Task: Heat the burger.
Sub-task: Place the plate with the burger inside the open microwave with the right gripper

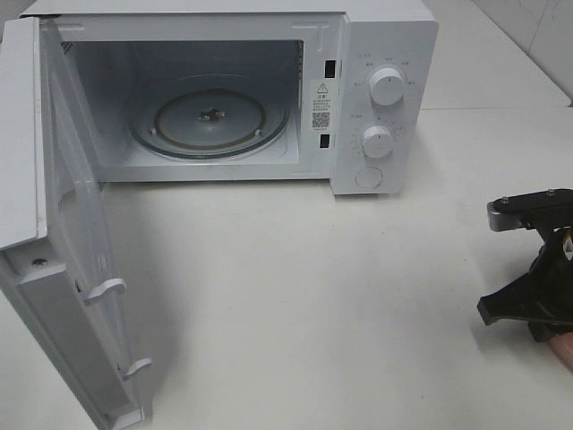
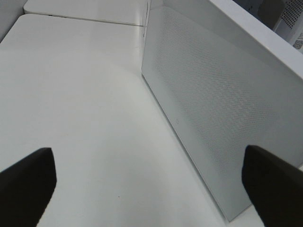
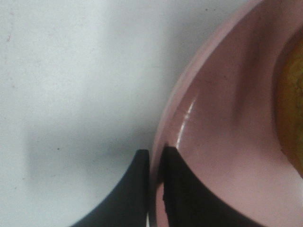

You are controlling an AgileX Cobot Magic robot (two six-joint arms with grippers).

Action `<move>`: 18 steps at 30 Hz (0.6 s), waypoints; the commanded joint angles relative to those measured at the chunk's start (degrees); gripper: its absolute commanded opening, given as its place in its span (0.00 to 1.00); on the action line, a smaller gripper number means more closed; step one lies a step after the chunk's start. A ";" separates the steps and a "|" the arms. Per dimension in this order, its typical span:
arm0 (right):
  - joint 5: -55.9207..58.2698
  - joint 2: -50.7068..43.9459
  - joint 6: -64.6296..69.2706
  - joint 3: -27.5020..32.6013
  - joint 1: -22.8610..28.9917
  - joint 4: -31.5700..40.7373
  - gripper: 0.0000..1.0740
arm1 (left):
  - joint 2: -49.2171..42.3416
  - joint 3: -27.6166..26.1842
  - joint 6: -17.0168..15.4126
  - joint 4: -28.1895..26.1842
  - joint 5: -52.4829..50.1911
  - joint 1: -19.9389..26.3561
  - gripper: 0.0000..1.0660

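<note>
Right wrist view: pinches the rim of the plate (image 3: 222,142) with the right gripper (image 3: 154,161), jaws drawn together on it, one on each face. Shows the burger (image 3: 289,109) resting on that plate, inward from the clamped rim and off to the right of the fingers; catches only a strip of its bun.

Exterior high view: places that gripper at the right edge of the table (image 1: 295,269), toward the front, with the burger itself out of frame. Puts the microwave (image 1: 385,54) at the back edge, door (image 1: 54,224) swung wide to the left, turntable (image 1: 210,116) bare. Likely calls for a carry backward and leftward from the gripper into the open mouth, plate kept level. Round plate, so no long axis to line up.

Left wrist view: holds the left gripper (image 2: 147,156) spread wide beside the door's outer face, well apart from the plate; leaves the right arm by far the nearer.
</note>
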 commanded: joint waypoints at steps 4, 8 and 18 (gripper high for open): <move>4.81 0.52 6.42 0.69 4.41 -2.69 0.00 | -0.97 0.00 0.11 -0.23 -0.17 -0.17 0.94; 7.91 0.40 10.26 0.17 8.19 -7.33 0.00 | -0.97 0.00 0.11 -0.23 -0.17 -0.17 0.94; 13.06 -4.98 13.18 0.06 14.21 -14.04 0.00 | -0.97 0.00 0.11 -0.23 -0.17 -0.17 0.94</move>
